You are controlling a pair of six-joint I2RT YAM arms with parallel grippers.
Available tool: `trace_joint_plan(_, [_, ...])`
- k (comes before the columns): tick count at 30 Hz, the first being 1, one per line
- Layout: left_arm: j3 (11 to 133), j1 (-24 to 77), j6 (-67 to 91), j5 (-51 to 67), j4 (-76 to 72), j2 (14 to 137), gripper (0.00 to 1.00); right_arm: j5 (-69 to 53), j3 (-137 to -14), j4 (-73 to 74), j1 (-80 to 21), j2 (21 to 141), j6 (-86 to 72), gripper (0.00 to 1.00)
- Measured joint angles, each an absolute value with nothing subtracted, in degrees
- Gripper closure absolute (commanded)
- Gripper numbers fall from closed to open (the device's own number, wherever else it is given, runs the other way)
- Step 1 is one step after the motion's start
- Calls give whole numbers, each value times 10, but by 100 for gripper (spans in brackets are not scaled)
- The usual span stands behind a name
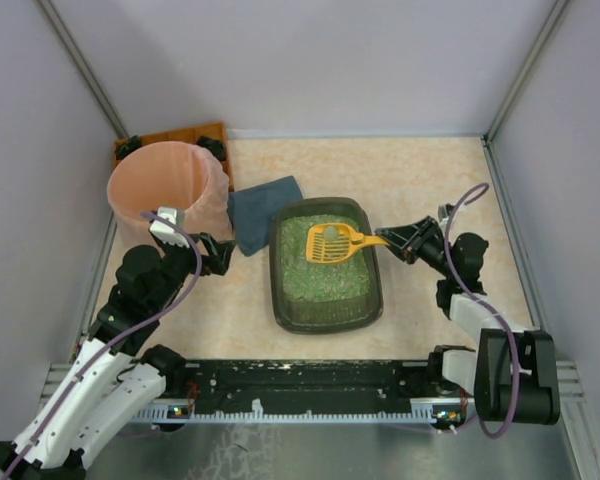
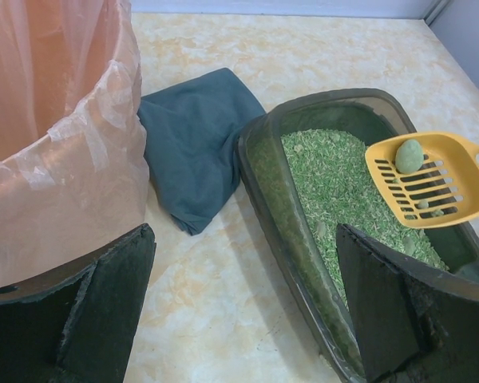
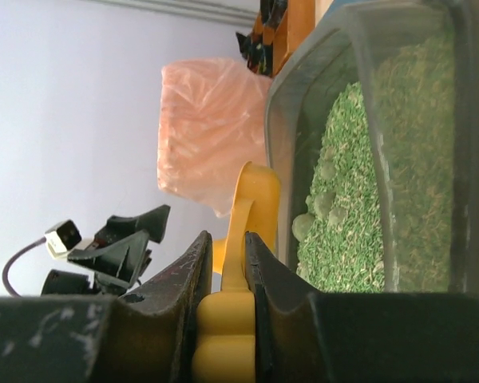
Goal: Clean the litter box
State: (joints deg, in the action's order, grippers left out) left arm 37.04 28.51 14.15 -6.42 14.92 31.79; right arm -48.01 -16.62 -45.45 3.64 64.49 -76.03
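Note:
The litter box (image 1: 278, 292) is a dark grey-green tray of green granules in the middle of the table; it also shows in the left wrist view (image 2: 259, 159) and the right wrist view (image 3: 303, 104). My right gripper (image 1: 392, 240) (image 3: 226, 239) is shut on the handle of a yellow slotted scoop (image 1: 332, 242) (image 2: 431, 187) (image 3: 251, 199). The scoop hangs over the box's far half and carries a grey-green clump (image 2: 409, 155). A few more clumps (image 3: 319, 207) lie in the granules. My left gripper (image 1: 215, 255) (image 2: 243, 239) is open and holds nothing, between the bucket and the box's left rim.
A round pink bucket (image 1: 165, 190) (image 2: 48, 120) lined with a thin bag stands at the far left. A folded blue-grey cloth (image 1: 263, 210) (image 2: 195, 144) lies between the bucket and the box. An orange-brown tray (image 1: 170, 138) sits behind the bucket. Grey walls close in the table.

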Motion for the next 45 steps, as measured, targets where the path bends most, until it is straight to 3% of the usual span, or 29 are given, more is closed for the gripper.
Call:
trace_joint_plan(11, [370, 285, 141, -71, 150, 300, 2, -455, -208, -390, 11, 634, -741, 100])
trace_joint_plan(17, [370, 285, 141, -97, 157, 273, 2, -409, -316, -305, -43, 636, -732, 100])
trace_joint_plan(25, [382, 285, 142, -165, 189, 207, 2, -324, -556, -232, -174, 739, -707, 100])
trace_joint_plan(45, [451, 285, 135, -279, 272, 122, 2, -194, -1295, 71, -396, 1220, -485, 100])
